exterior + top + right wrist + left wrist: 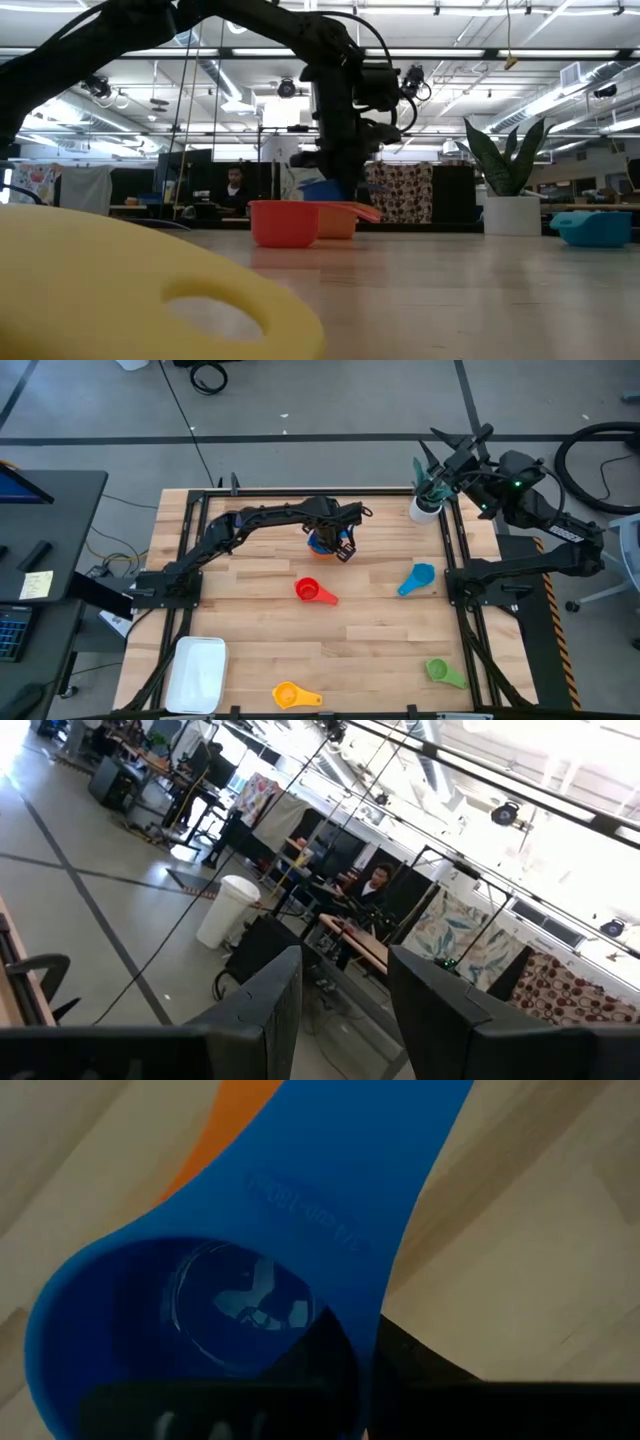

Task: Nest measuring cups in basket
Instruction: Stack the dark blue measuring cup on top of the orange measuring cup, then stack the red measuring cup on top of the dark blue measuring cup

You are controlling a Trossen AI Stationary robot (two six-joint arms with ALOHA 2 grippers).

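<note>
My left gripper [336, 544] is over the middle far part of the table, shut on the dark blue measuring cup [230, 1310]. That cup sits directly above the orange cup [343, 221], whose handle [228, 1120] shows beneath it. The red cup [314, 591], light blue cup [417, 579], green cup [443, 672] and yellow cup [294, 695] lie apart on the wood. The white basket [197, 673] stands at the near left corner. My right gripper [345, 1010] is open, raised beyond the far right corner, pointing into the room. My left gripper holds the dark blue cup by its bowl wall [360, 1330], close to where the handle joins. One finger [320, 1355] is inside the bowl and the other is outside, coming from above. Whether the cup rests in the orange cup or hangs just over it, I cannot tell.
A white potted plant [428, 502] stands at the far right corner, below the right arm. Black frame rails [455, 560] run along the table's left and right sides. Bare wood lies between the scattered cups and the basket.
</note>
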